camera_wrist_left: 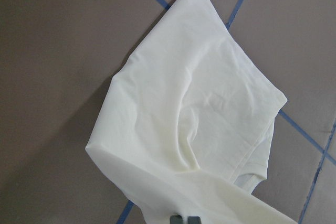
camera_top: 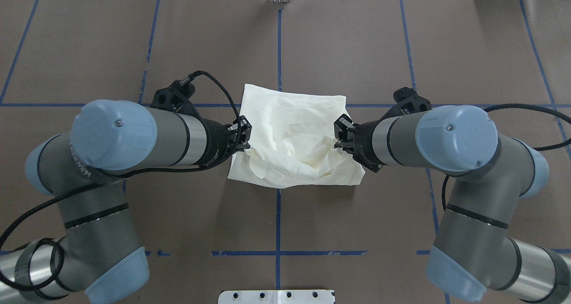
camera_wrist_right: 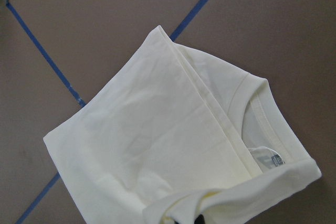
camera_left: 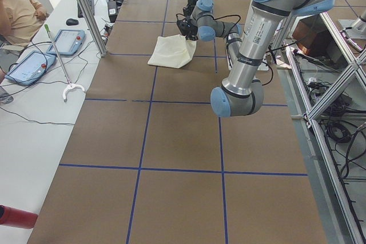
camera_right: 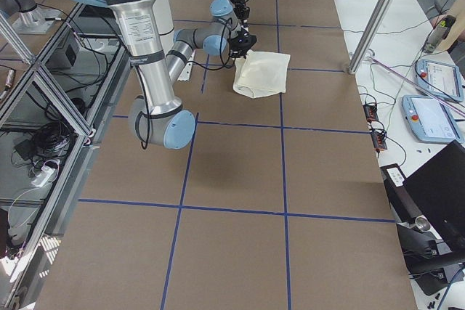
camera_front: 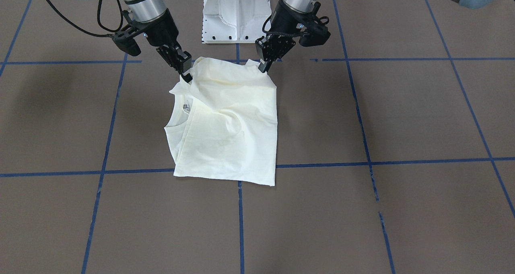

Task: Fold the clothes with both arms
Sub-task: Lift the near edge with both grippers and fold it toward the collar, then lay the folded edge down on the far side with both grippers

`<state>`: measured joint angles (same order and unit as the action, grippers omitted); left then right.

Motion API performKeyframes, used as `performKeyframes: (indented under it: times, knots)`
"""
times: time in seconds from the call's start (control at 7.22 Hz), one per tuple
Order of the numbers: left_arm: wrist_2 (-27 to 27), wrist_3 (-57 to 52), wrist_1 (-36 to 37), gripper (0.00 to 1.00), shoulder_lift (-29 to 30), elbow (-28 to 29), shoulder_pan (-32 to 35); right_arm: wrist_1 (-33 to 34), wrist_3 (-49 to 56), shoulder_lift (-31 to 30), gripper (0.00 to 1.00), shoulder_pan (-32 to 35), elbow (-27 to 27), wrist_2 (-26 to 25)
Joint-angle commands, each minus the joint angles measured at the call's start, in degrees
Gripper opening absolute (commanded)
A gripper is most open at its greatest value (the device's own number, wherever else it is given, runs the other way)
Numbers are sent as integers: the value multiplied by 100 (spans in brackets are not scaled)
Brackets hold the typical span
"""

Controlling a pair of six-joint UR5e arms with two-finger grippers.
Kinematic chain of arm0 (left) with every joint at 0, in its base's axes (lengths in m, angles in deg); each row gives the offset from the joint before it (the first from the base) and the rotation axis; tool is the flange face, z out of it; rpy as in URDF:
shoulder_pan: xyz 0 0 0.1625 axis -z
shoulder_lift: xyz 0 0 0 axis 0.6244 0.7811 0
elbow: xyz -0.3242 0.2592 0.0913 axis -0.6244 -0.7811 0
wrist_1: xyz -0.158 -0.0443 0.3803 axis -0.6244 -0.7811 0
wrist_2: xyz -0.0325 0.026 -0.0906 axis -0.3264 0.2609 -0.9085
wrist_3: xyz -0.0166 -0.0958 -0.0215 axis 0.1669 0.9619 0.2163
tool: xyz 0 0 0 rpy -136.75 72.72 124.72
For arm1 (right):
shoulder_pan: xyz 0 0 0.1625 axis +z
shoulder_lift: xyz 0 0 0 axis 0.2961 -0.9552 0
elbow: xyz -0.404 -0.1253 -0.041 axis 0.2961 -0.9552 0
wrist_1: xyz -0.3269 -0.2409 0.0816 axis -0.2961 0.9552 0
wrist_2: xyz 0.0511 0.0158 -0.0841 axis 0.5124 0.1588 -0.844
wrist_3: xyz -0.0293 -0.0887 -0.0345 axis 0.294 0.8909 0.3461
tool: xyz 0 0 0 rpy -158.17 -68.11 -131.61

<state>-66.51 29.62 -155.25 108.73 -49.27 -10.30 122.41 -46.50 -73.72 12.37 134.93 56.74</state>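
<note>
Open table around T-shirt, left hand and right hand at its robot-side edge, white pedestal behind

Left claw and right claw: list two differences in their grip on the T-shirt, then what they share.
Right claw pinches the T-shirt beside its neckline; left claw pinches a plain corner. Cloth bunches at the right claw, lies smoother at the left claw. Both are shut on it.

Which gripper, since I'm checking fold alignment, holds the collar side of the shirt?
The right gripper: the T-shirt's round collar opens beside it, while the left gripper pinches a plain corner.
</note>
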Motion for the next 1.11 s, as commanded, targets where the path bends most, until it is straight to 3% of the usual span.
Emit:
performKeyframes:
  times: [0.0, 0.69, 0.83, 0.97]
  knots:
    - [21, -535, -331, 0, 418, 942, 302, -27, 9, 287, 0, 282, -514, 54]
    - [30, -1092, -1596, 0, 1008, 2825, 768, -45, 622, 1287, 0, 836, -2444, 492]
    - [39, -1241, -1859, 0, 1383, 3550, 882, -245, 964, 1490, 0, 1020, -3033, 728]
    - [56, -1548, -2167, 54, 1648, 4114, 988, -873, 1106, 1501, 0, 1135, -3526, 853]
